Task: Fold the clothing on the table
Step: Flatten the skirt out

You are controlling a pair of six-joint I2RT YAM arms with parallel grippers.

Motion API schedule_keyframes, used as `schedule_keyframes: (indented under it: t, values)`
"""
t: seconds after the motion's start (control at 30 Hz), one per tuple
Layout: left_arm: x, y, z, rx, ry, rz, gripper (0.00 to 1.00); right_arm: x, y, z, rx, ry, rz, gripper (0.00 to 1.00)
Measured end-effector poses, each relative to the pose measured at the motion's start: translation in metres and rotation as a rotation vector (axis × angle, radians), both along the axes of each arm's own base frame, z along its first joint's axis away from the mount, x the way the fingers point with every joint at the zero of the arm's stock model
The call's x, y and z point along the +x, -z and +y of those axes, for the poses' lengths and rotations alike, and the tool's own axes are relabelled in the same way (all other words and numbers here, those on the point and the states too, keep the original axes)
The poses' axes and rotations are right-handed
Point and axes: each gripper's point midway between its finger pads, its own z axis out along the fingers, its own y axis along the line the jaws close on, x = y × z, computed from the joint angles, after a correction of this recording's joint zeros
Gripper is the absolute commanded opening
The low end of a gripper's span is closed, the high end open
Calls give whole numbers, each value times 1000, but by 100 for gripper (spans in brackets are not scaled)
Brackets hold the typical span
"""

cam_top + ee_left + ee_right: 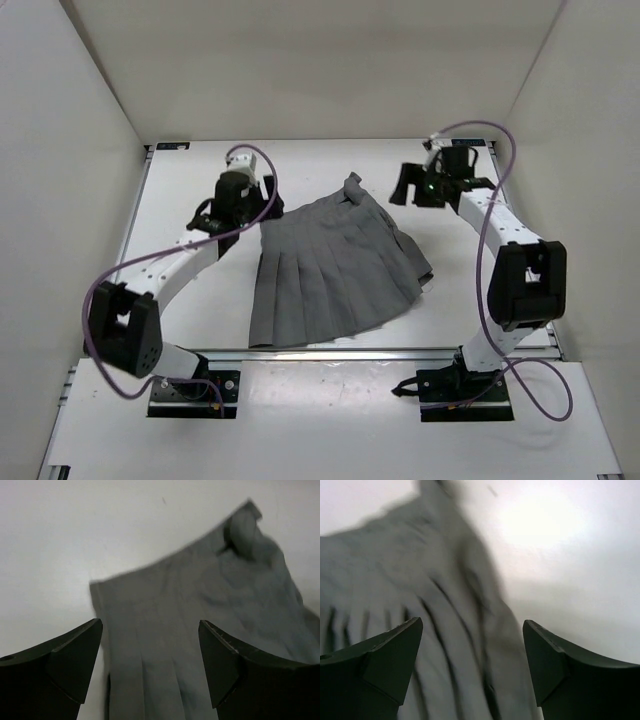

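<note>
Jaws of left gripper (150, 625) spread wide, pinching nothing, dark fingertips at either side of the wrist view. Straight ahead at 12 o'clock between them, grey pleated skirt (330, 265), blurred, one corner toward 9 o'clock and a bunched fold (247, 530) up at 1 o'clock. Jaws of right gripper (470, 624) likewise parted, gripping nothing; below and beyond, filling the left half from 12 round to 6 o'clock, soft dark pleats of the same cloth, with bare white surface from 1 to 4 o'clock. From above: left gripper off the skirt's 10 o'clock edge, close beside the cloth, contact impossible to tell; right gripper out at 1 o'clock, apart from the cloth. Skirt lying in the middle of table (330, 160), fanned out, narrow end toward 12 o'clock, wide hem along 6 o'clock near the front rail (400, 352), right side rumpled and overlapped at 3 o'clock. Arm bases (195, 392) at 6 o'clock on the near side of that rail, purple cables (487, 250) looping along each arm
</note>
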Motion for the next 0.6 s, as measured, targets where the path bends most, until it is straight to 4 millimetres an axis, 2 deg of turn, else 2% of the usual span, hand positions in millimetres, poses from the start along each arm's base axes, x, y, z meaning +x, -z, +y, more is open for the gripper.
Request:
schedule_keyframes:
  t: [0.07, 0.13, 0.17, 0.2, 0.23, 0.27, 0.33, 0.37, 0.4, 0.47, 0.5, 0.57, 0.6]
  values:
    - [-29, 12, -11, -14, 43, 33, 87, -19, 27, -28, -10, 45, 72, 70]
    - [-58, 28, -24, -37, 90, 82, 81, -42, 59, -51, -17, 85, 161, 66]
    - [-72, 37, -29, -46, 111, 113, 80, -55, 74, -59, -21, 104, 209, 64]
    - [-84, 47, -33, -51, 127, 147, 74, -67, 88, -64, -30, 114, 251, 60]
    - [-93, 55, -36, -56, 135, 176, 67, -79, 99, -64, -41, 109, 288, 51]
    - [-101, 63, -39, -60, 144, 205, 63, -90, 107, -60, -56, 92, 319, 45]
    - [-113, 76, -43, -70, 155, 260, 50, -103, 114, -48, -87, 50, 349, 40]
    - [-118, 82, -44, -75, 157, 285, 40, -106, 115, -41, -102, 26, 352, 36]
    - [-122, 86, -46, -81, 158, 306, 34, -107, 115, -35, -115, 2, 347, 33]
    - [-128, 95, -50, -86, 161, 341, 9, -108, 114, -23, -127, -40, 344, 21]
    - [-130, 99, -50, -88, 158, 357, 2, -108, 115, -19, -129, -50, 346, 15]
    - [-135, 112, -50, -85, 151, 395, 0, -108, 119, -17, -136, -54, 358, 2]
    - [-138, 118, -50, -81, 150, 417, 0, -109, 121, -18, -142, -50, 368, 0]
